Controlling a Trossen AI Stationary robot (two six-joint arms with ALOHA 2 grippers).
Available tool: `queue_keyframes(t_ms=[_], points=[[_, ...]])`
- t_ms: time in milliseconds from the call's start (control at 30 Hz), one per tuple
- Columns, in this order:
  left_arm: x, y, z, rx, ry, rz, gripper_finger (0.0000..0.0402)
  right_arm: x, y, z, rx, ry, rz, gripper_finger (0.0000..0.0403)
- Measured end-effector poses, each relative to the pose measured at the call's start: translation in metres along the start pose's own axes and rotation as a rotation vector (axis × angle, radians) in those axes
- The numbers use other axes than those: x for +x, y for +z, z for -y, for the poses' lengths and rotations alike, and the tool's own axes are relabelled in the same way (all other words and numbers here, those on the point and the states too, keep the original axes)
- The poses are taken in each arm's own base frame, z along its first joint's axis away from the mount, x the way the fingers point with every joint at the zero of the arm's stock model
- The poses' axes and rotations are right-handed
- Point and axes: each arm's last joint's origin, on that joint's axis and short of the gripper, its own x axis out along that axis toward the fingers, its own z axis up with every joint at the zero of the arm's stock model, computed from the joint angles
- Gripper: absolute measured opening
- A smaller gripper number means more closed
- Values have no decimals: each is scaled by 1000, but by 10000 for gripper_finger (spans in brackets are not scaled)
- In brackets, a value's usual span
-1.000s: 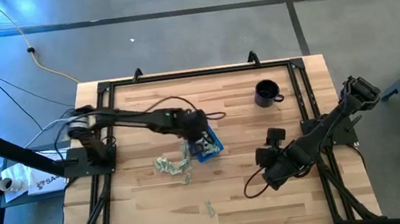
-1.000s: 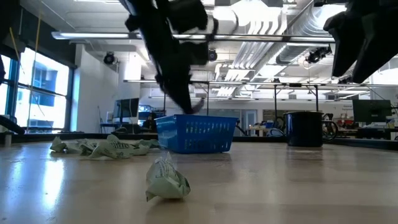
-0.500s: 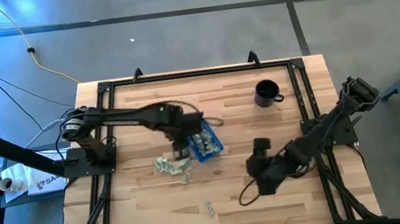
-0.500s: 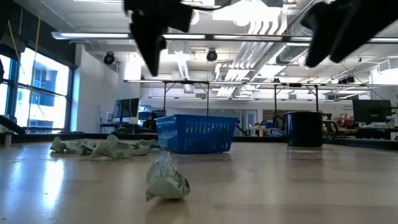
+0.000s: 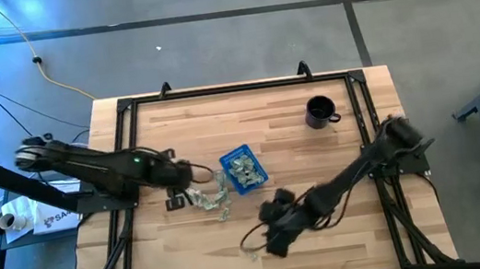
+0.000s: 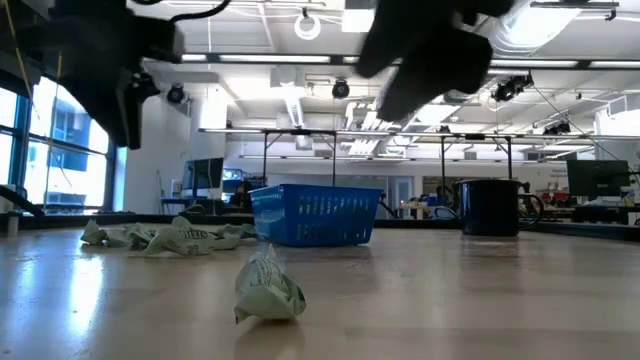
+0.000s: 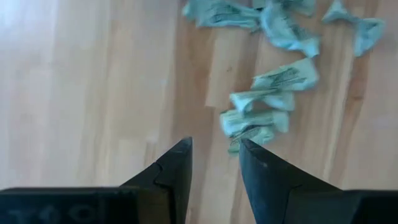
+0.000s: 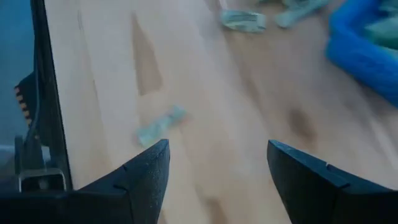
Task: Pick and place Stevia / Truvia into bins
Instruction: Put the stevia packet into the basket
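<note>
The wooden bench (image 5: pixel 326 225) carries everything, with both dark arms reaching in from its left and right edges. The left gripper (image 5: pixel 177 201) hangs over the bench toward the left edge, just beside a loose heap of Stevia / Truvia packets (image 5: pixel 207 197) — its fingers (image 7: pixel 168 174) stand slightly apart with nothing between them, and the wrist view shows the crumpled packets (image 7: pixel 261 118) lying just ahead of the tips. The right gripper (image 5: pixel 274 240) is stretched low toward the near edge of the bench, its fingers (image 8: pixel 149 174) spread wide and empty, above a lone packet (image 8: pixel 160 124) that lies apart from the rest. The blue tray (image 5: pixel 257 171) sits near the middle of the bench, just right of the heap, already holding several packets. A black mug (image 5: pixel 319 112) stands toward the far right corner — well apart from the tray.
</note>
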Motion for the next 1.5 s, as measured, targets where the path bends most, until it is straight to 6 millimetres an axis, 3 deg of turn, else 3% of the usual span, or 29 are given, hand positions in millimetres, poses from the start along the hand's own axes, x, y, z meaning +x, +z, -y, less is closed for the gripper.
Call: queue_keyframes(t_ms=[167, 267, 367, 567, 767, 900, 1133, 1333, 1500], points=[[-2, -25, -9, -10, -8, 62, 170, 30, 4, -38, 29, -64, -76, 255], [-5, -29, -11, -8, -12, 94, 168, 47, 4, -50, 88, -141, -122, 255], [-7, -28, -12, -1, -18, 124, 168, 55, 12, -63, 122, -193, -52, 255], [-6, -26, -10, -95, -57, 121, 168, 95, 6, -69, 177, -212, -142, 255], [-6, -24, -8, -215, -97, 129, 168, 107, 0, -68, 270, -252, -180, 247], [-6, -24, -8, -258, -98, 133, 168, 105, -6, -61, 260, -304, -264, 192], [-6, -23, -9, -376, -96, 132, 168, 109, -15, -50, 141, -311, -395, 21], [4, -19, -6, -464, -55, 102, 168, 87, 16, -45, 71, -335, -270, 19], [22, -14, 1, -460, -30, 14, 168, 31, 67, -19, 56, -419, -111, 13]])
